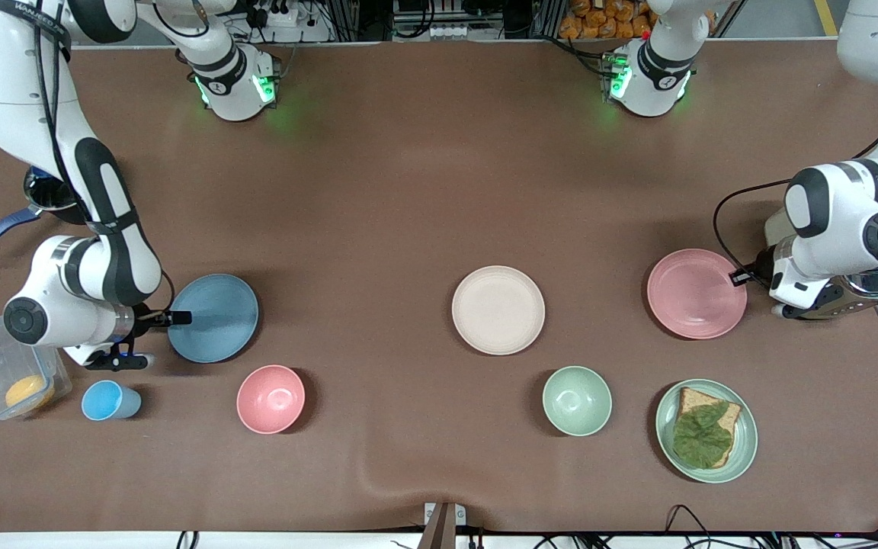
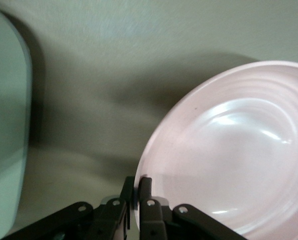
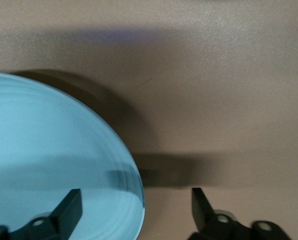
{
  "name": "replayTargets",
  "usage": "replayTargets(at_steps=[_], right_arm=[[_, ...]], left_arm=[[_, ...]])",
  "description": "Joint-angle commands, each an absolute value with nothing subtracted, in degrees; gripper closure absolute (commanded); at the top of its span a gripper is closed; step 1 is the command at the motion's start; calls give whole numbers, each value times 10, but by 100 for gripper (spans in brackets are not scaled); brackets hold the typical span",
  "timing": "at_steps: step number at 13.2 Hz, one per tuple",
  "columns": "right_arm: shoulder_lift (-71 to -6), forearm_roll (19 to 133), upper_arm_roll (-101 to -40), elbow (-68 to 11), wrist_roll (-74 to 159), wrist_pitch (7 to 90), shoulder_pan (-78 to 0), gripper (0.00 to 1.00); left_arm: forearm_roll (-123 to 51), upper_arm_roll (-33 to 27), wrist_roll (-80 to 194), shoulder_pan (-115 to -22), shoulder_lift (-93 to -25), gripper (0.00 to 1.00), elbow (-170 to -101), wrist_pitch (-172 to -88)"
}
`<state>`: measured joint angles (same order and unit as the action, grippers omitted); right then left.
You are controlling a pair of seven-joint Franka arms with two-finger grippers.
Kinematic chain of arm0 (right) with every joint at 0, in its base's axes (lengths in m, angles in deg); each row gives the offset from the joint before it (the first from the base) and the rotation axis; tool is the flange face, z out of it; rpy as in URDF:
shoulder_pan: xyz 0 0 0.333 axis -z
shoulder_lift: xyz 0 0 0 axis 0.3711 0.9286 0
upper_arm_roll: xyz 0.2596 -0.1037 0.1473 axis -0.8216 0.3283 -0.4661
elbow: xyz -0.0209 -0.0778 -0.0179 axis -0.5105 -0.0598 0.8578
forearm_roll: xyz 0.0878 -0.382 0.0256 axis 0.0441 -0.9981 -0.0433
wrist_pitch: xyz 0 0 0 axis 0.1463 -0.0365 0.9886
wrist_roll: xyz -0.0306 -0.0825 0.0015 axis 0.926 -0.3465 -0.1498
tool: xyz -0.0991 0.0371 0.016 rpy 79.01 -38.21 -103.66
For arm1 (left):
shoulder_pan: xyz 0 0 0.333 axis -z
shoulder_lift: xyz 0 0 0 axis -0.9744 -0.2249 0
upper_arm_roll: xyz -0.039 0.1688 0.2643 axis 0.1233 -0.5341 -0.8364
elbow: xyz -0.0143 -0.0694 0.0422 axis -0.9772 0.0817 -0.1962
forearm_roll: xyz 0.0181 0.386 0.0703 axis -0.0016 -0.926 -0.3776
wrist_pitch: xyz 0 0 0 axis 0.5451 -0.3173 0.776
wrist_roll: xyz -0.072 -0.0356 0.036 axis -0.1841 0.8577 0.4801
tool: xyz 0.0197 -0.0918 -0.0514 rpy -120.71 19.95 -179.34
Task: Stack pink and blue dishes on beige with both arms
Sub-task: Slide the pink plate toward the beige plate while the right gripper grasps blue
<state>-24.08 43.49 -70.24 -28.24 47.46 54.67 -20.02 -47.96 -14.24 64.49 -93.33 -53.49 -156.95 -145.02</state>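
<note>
Beige plate (image 1: 498,309) between two plates

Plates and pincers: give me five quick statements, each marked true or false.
1. The left pincer is shut on the pink plate's rim. True.
2. The right pincer is shut on the blue plate. False: its fingers straddle the rim, open.
3. The beige plate carries a plate. False: nothing is on it.
4. The sandwich lies on the green plate. True.
5. The blue cup stands on the blue plate. False: it sits on the table.
</note>
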Motion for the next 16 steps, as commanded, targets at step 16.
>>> replayTargets(at_steps=[16], right_arm=[[-251, 447, -710, -242, 494, 547, -207, 100]], left_arm=[[-534, -18, 632, -931, -424, 100, -1363, -1113]])
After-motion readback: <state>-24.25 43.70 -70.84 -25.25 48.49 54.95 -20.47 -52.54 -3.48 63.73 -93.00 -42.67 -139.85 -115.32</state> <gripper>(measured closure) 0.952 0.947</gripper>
